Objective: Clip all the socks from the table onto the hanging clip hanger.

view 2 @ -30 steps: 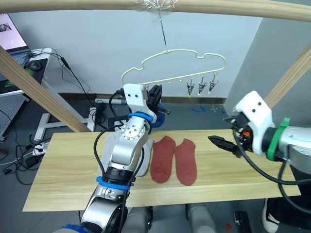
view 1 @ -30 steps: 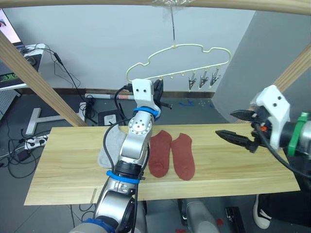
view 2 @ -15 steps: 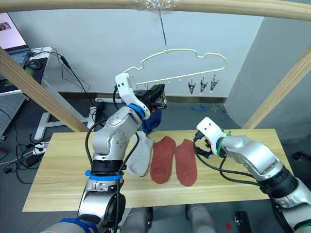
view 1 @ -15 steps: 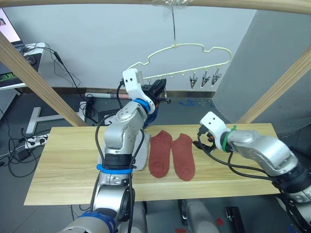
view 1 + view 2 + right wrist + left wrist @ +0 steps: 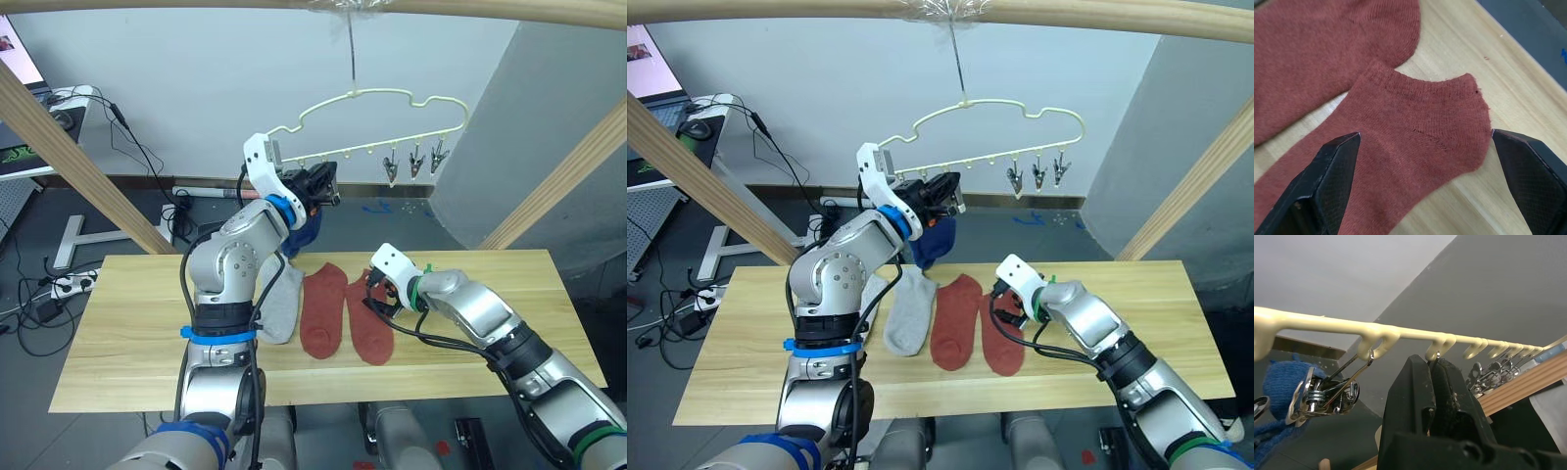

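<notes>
The pale yellow clip hanger [image 5: 377,93] hangs from a wooden beam above the table [image 5: 127,333]. My left gripper [image 5: 1431,367] is raised to its lower bar and shut on a metal clip there. Beside it, a blue sock [image 5: 1281,382] hangs from the neighbouring clip [image 5: 1327,394]. Three free clips [image 5: 411,162] dangle further right. On the table lie a light grey sock [image 5: 909,311], a second grey one [image 5: 870,291] partly behind my left arm, and two rust red socks [image 5: 321,308] [image 5: 370,323]. My right gripper [image 5: 1425,136] is open, straddling the right red sock's cuff [image 5: 1415,147].
Slanted wooden frame posts [image 5: 69,157] [image 5: 558,176] rise at both ends of the table. Left of the table, the floor holds cables and a power strip [image 5: 69,286]. A desk with a monitor [image 5: 24,108] stands at the far left.
My right arm swung in from the right and came down, open, over the right red sock's cuff. My left gripper stayed at the hanger's bar, and the grey sock came out from behind my left arm.
</notes>
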Robot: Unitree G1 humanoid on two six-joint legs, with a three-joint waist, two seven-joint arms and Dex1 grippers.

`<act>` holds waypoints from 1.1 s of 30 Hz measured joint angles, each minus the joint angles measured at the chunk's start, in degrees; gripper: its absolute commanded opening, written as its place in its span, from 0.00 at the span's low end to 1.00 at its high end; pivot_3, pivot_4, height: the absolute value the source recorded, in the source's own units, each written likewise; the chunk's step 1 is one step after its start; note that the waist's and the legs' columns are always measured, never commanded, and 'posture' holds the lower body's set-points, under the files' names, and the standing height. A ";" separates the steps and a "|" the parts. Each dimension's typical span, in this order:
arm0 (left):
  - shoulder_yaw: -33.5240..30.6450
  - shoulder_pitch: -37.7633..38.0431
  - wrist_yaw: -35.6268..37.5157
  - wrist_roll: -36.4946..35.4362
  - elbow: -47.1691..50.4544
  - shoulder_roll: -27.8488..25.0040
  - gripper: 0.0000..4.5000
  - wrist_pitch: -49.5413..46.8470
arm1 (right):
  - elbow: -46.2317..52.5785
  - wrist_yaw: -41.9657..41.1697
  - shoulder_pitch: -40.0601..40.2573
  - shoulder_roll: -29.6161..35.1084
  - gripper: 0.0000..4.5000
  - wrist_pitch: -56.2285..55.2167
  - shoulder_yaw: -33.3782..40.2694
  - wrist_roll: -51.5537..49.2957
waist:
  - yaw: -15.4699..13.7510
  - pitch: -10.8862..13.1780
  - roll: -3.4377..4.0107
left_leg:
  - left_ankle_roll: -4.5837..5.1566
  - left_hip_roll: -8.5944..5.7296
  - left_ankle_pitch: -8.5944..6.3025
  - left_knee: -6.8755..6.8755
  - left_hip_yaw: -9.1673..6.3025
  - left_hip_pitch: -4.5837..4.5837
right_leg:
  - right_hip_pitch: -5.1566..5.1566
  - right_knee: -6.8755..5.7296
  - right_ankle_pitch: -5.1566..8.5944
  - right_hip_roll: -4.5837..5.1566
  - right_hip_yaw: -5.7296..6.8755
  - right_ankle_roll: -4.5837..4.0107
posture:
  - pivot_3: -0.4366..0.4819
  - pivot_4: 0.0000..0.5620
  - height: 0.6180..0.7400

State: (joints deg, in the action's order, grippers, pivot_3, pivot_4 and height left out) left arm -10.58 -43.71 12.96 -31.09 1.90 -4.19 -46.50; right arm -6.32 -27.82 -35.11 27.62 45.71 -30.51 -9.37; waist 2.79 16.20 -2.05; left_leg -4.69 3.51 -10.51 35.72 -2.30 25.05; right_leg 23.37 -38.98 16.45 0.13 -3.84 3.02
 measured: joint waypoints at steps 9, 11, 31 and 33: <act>-1.17 -0.10 -1.10 -2.75 0.81 -0.70 0.00 -2.88 | -6.42 -2.38 -1.37 -3.56 0.99 -3.82 1.27 5.19 | -0.33 0.00 0.00 | 0.00 0.01 0.00 0.00 -0.02 -0.01 | -0.01 -0.03 -0.01 0.00 0.02 -0.01 | 0.50 0.42 1.00; -1.21 -0.10 -1.14 -3.00 0.98 -0.91 0.00 -3.23 | -8.29 -2.63 -1.32 -4.94 0.99 -4.44 1.41 6.04 | -0.49 0.00 0.01 | -0.01 0.01 0.00 0.00 -0.02 -0.01 | -0.01 -0.03 -0.01 0.00 0.03 -0.01 | 0.51 0.41 1.00; -1.32 -0.56 -1.25 -4.36 0.99 -2.34 0.00 -4.09 | -15.17 -5.57 -1.13 -8.05 0.17 -10.38 6.33 10.35 | -1.01 -0.03 0.02 | -0.02 0.01 0.01 0.05 -0.03 -0.12 | -0.14 -0.06 -0.14 0.01 0.04 0.01 | 0.51 0.41 1.00; -1.37 -0.56 -1.24 -4.56 0.99 -2.36 0.00 -4.14 | -14.80 -5.90 -0.72 -8.05 0.02 -10.33 6.68 10.45 | -1.02 -0.03 0.02 | -0.02 0.01 0.01 0.05 -0.03 -0.13 | -0.14 -0.06 -0.14 0.01 0.04 0.01 | 0.51 0.41 1.00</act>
State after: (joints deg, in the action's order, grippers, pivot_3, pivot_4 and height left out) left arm -11.94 -44.27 11.72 -35.65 2.89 -6.55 -50.64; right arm -21.12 -33.72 -35.83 19.57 35.38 -23.83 1.09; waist 1.77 16.17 -2.03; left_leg -4.71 3.52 -10.50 35.77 -2.33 24.92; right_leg 23.23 -39.04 16.32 0.14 -3.79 3.03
